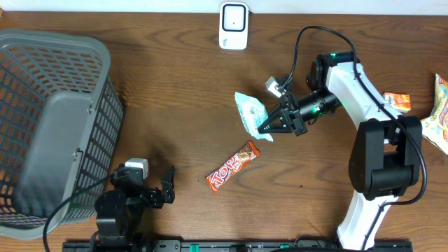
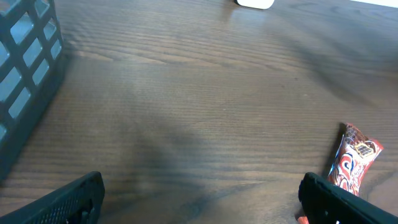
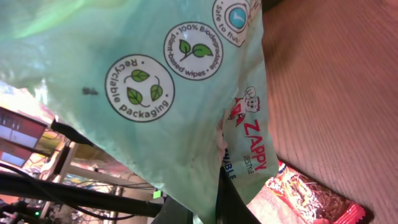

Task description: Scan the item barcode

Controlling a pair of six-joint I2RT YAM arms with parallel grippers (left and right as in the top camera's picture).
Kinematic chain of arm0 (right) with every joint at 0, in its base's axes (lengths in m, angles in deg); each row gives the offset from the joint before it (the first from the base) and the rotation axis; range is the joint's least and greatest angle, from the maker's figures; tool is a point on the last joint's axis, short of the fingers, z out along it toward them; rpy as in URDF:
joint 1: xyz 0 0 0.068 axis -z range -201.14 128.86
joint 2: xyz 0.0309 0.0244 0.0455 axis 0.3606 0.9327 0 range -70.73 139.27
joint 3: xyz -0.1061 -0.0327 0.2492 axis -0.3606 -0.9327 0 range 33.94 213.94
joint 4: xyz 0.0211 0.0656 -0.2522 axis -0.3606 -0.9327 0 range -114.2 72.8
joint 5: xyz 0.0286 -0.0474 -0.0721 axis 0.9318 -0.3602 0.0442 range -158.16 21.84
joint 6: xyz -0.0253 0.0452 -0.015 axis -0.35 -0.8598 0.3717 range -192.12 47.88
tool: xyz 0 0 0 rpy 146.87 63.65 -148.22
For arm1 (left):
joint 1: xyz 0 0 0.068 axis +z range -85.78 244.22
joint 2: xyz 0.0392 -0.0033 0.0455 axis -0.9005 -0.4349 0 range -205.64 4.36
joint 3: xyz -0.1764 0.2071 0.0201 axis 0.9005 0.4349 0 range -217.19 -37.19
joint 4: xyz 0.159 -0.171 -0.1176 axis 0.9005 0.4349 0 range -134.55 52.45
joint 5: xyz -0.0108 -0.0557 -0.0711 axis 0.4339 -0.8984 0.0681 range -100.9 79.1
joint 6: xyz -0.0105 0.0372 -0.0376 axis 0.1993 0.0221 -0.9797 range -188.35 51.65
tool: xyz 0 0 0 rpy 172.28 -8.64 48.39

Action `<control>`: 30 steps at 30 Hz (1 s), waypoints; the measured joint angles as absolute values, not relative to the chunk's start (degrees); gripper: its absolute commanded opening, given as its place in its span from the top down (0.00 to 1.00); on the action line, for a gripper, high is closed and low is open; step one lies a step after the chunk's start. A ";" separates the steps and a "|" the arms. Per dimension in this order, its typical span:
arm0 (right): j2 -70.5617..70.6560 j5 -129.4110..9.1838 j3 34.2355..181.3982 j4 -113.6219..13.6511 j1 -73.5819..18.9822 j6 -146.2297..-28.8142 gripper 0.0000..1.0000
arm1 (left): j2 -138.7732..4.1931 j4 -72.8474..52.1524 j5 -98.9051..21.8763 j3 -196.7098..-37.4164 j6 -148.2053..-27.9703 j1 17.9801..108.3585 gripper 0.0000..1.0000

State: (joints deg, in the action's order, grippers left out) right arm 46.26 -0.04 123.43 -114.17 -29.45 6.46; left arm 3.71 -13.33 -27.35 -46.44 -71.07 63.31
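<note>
My right gripper (image 1: 266, 127) is shut on the edge of a pale green wipes packet (image 1: 248, 112) and holds it well above the table's middle. The right wrist view is filled by that packet (image 3: 137, 93), printed with leaf logos, with the right gripper (image 3: 221, 186) pinching its lower edge. A white barcode scanner (image 1: 233, 26) stands at the far edge of the table, apart from the packet. My left gripper (image 1: 166, 187) rests open at the front left with nothing between its fingers (image 2: 68, 202).
A grey mesh basket (image 1: 105, 119) fills the left side, its wall (image 2: 25, 68) close to the left gripper. A red-orange candy bar (image 1: 233, 166) lies front centre, also seen as a wrapper (image 2: 354, 158). Snack packets (image 1: 397, 101) lie at the right edge.
</note>
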 measured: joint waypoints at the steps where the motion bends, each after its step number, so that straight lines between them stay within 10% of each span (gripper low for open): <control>1: 46.26 -0.04 123.43 -114.04 -29.45 6.48 0.99 | 3.71 -13.33 -27.35 -46.44 -71.07 63.31 0.00; 17: 46.26 -0.72 123.43 -109.32 -29.45 5.41 0.99 | 3.71 -13.33 -27.35 -46.44 -71.07 63.31 0.00; 30: 46.29 -7.17 123.35 -86.74 -29.45 -20.38 0.99 | 3.71 -13.31 -27.35 -46.44 -71.07 63.31 0.00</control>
State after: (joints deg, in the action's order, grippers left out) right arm 46.29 -7.17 123.35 -86.74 -29.45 -20.38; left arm 3.71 -13.31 -27.35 -46.44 -71.07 63.31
